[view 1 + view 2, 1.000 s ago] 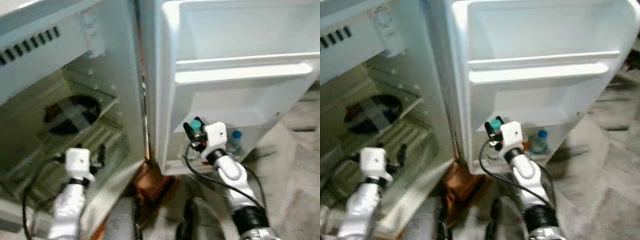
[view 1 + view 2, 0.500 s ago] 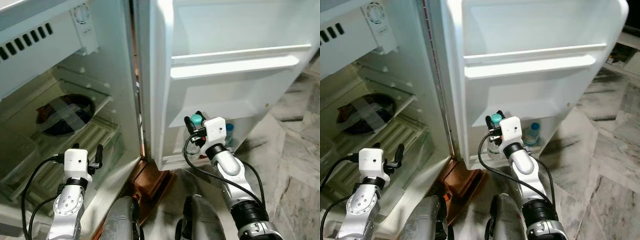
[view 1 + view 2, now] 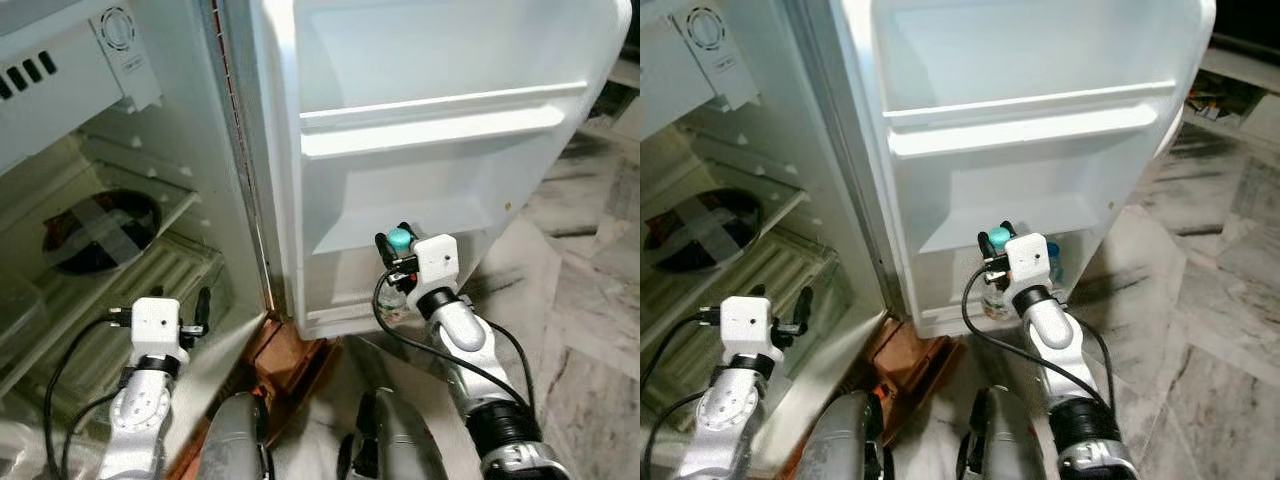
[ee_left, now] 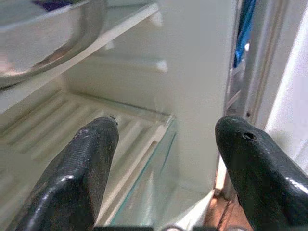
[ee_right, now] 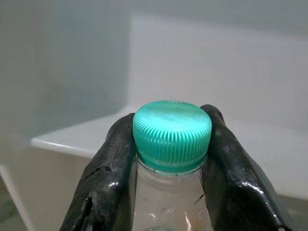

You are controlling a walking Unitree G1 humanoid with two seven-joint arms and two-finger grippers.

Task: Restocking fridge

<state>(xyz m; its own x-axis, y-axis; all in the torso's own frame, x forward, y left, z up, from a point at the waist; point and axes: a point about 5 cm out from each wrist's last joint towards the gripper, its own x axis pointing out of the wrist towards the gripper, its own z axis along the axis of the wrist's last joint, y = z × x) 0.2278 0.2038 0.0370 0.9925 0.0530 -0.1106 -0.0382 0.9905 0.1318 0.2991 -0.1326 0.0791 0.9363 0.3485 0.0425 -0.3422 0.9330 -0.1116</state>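
Right gripper [image 5: 171,159]: you are seeing it clamping a clear bottle [image 5: 171,202] by the neck, one black finger on each side just under the green cap [image 3: 399,239]. Gripping that high is keeping the body hanging free below, so the base can drop into a bin without the fingers fouling the rail.

Bottle position: it is sitting at the front of the lowest door shelf [image 3: 330,318], low on the open fridge door [image 3: 440,60]. Whether its base is already resting in the bin you cannot tell; the gripper body is covering it.

Neighbour: a second bottle with a blue cap [image 3: 1054,251] is standing in the same bin, just beside the gripper on the side away from the hinge. You are working with little room on that side.

Open room: the bin towards the hinge is looking less crowded. The moulded ledge is behind the cap, not over it, so you are judging a straight lift as clear.

Left gripper [image 4: 166,137]: it is holding nothing, fingers spread wide, hovering by the front edge of the glass shelf [image 4: 144,183] inside the cabinet. A metal bowl [image 4: 43,33] is resting on the shelf above.

Edges to mind: the door's inner edge and the cabinet wall [image 3: 235,200] are meeting close between the two arms.

Step in hand: likely you are seating the bottle, with release still to come.
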